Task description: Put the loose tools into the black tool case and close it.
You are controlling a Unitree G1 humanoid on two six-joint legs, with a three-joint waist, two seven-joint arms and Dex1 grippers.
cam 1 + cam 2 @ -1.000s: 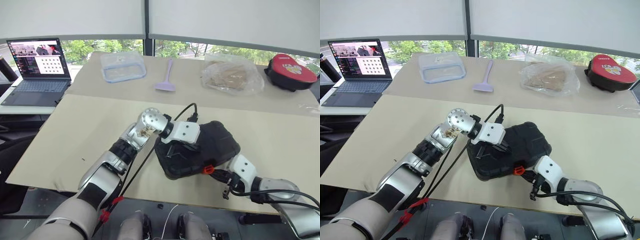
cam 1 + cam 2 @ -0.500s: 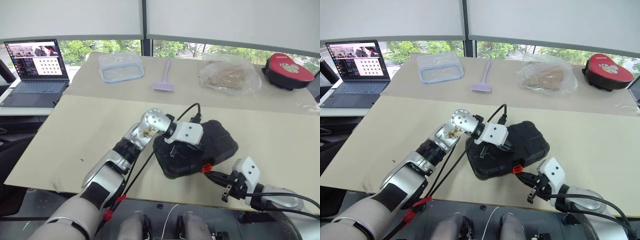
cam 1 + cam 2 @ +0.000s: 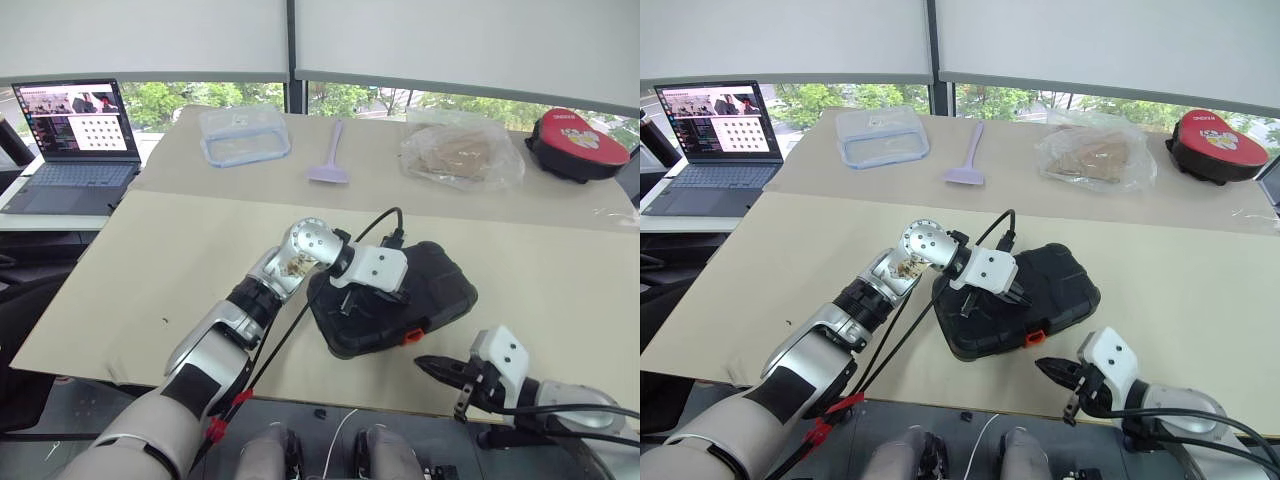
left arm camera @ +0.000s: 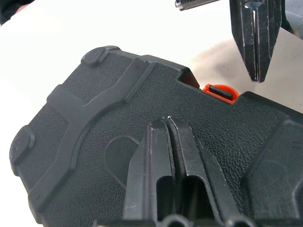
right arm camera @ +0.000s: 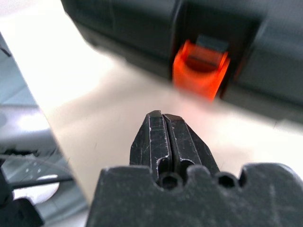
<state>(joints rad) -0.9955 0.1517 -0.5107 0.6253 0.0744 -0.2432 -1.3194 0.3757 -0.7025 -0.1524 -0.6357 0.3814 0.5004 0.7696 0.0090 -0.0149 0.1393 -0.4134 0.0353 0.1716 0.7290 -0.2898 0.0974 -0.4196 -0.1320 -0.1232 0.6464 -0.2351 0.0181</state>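
The black tool case lies closed on the beige table, its orange latch facing the near edge. My left gripper is shut, its fingertips resting on the textured lid. My right gripper is shut and empty, hovering near the table's front edge a short way in front of the orange latch and pointing at it. The right gripper's fingers also show beyond the case in the left wrist view. The loose tools are out of view.
At the back of the table lie a clear lidded container, a lilac spatula, a plastic bag and a red-lidded round case. A laptop sits on a side desk to the left.
My right gripper has drawn back from the orange latch toward the table's near edge. The left gripper has stayed on the lid.
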